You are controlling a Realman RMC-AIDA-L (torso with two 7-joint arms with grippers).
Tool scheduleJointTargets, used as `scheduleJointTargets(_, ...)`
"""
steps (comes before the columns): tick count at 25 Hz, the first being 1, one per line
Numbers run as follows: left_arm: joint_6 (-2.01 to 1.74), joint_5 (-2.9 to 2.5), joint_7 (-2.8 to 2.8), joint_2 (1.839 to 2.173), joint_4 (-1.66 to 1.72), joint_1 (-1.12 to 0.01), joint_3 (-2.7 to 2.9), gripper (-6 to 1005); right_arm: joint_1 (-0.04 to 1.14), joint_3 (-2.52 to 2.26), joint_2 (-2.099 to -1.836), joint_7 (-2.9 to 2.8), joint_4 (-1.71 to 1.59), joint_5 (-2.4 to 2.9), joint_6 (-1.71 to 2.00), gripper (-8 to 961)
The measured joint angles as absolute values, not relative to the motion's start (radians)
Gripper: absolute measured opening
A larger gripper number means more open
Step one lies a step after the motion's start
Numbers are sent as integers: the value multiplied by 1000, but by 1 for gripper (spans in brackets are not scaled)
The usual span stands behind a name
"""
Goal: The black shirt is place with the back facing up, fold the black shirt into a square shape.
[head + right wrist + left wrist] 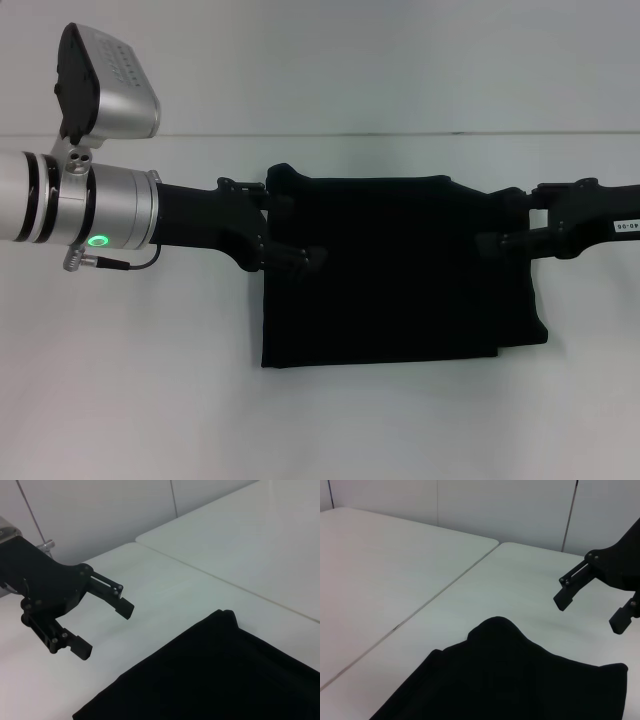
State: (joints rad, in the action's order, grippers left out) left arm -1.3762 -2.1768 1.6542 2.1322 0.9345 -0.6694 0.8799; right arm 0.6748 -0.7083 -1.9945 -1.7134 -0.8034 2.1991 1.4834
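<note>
Black shirt (390, 270) lies folded into a rough rectangle on the white worktop (150, 400), between my two claws. My left claw (285, 228) sits at the shirt's left edge near the far corner, fingers spread, clear of the cloth in the right wrist view (102, 627), nothing pinched. My right claw (510, 220) sits at the shirt's right edge near the far corner, also spread and hovering above the worktop in the left wrist view (590, 610), holding nothing. Shirt's far edge runs straight between both claws; a small bump of fabric stands up at the far left corner (495, 627). On the right side a lower layer sticks out past the top layer. A seam (300, 135) crosses the worktop beyond the shirt.
</note>
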Motion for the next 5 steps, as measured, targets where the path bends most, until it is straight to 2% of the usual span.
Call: scheduleJointTargets(5,-1376,-2177,1654,2132,932,-668,871,874,675,-707,-1995,-1718,-799,2199,1484,915)
